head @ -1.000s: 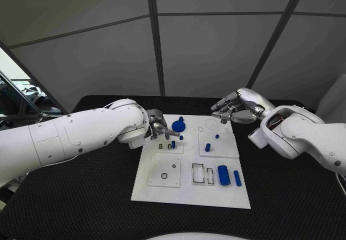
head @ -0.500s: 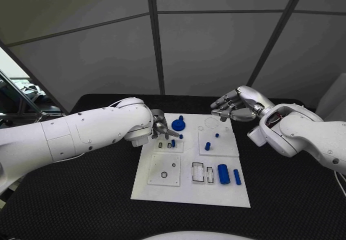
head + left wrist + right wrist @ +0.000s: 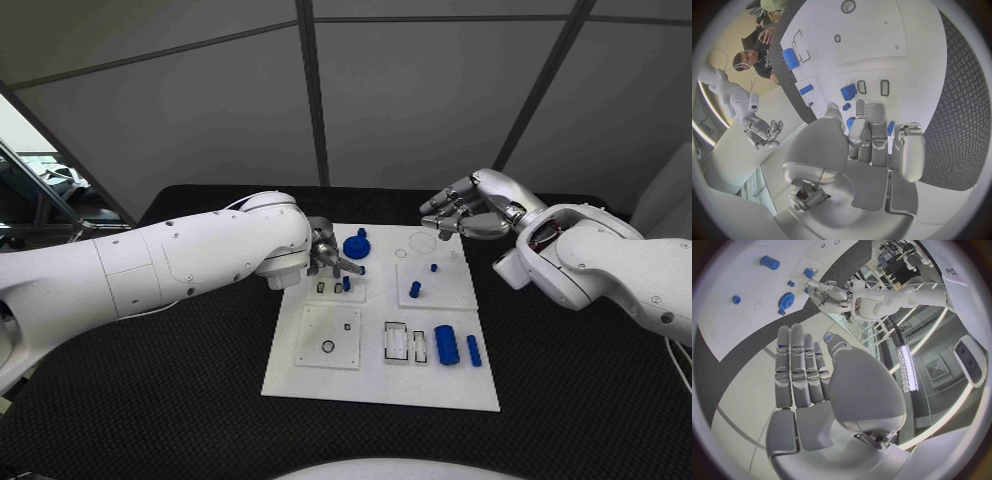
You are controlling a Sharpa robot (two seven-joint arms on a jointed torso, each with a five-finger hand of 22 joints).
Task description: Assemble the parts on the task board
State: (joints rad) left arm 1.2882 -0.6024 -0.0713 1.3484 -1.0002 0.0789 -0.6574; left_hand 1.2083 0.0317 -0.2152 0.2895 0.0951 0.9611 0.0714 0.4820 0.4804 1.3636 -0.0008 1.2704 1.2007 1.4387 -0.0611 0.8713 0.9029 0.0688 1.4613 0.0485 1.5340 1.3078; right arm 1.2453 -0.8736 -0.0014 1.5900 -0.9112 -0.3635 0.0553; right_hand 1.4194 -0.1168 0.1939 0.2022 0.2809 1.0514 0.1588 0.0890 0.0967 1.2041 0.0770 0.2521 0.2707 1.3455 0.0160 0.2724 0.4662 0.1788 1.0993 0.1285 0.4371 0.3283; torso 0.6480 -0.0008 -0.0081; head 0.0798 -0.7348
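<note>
Lying in the middle of the black table [image 3: 173, 400], the white task board [image 3: 378, 385] carried several blue parts. In the head view the left hand [image 3: 333, 257] hovered over the upper left part of the board, just beside a round blue part [image 3: 356, 251] and above two small slots with a short blue peg [image 3: 346, 284]. The left wrist view showed its fingers [image 3: 873, 131] bent and curled in over the board with nothing between them; whether they touched any part, I could not tell. The right hand [image 3: 464, 214] was raised beyond the upper right corner of the board, apart from it. In the right wrist view its fingers [image 3: 798, 365] were straight and close together, the palm bare, holding nothing. A blue peg [image 3: 415, 292] stood on the raised plate in the upper right part of the board. A thick blue cylinder [image 3: 447, 349] and a thin blue bar [image 3: 473, 351] lay side by side near the lower right of the board.
</note>
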